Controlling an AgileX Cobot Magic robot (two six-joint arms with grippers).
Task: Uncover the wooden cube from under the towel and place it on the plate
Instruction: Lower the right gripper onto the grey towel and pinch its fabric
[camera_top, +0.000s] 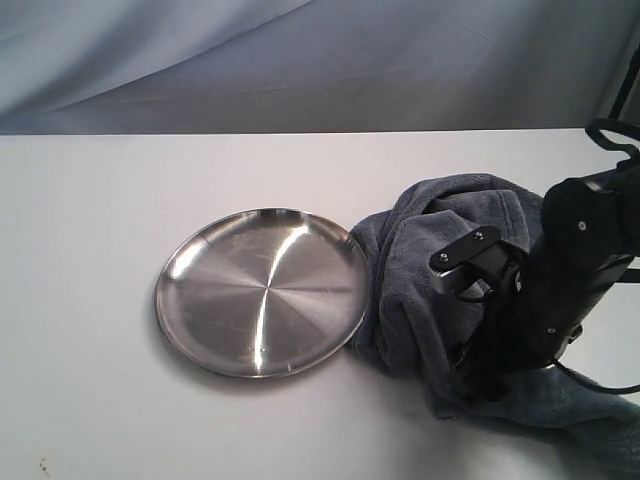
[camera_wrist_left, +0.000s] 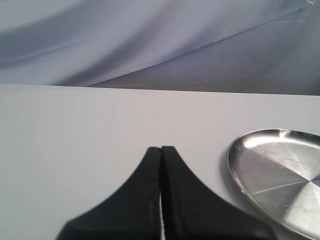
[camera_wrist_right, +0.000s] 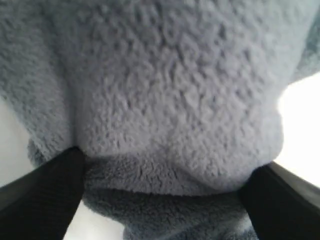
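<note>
The blue-grey fleece towel (camera_top: 405, 300) lies bunched on the white table, its left fold touching the right rim of the steel plate (camera_top: 262, 292). The wooden cube is hidden. My right gripper (camera_top: 472, 312) is pushed down into the towel heap. In the right wrist view its two dark fingers (camera_wrist_right: 45, 195) stand wide apart, and a rounded bulge of towel (camera_wrist_right: 175, 100) fills the space between them. My left gripper (camera_wrist_left: 161, 148) is shut on nothing, hovering over bare table left of the plate (camera_wrist_left: 280, 175); it does not show in the exterior view.
A pale draped backdrop (camera_top: 300, 60) hangs behind the table's far edge. Part of the towel trails toward the front right corner (camera_top: 600, 410). A black cable runs beside the right arm (camera_top: 612, 135).
</note>
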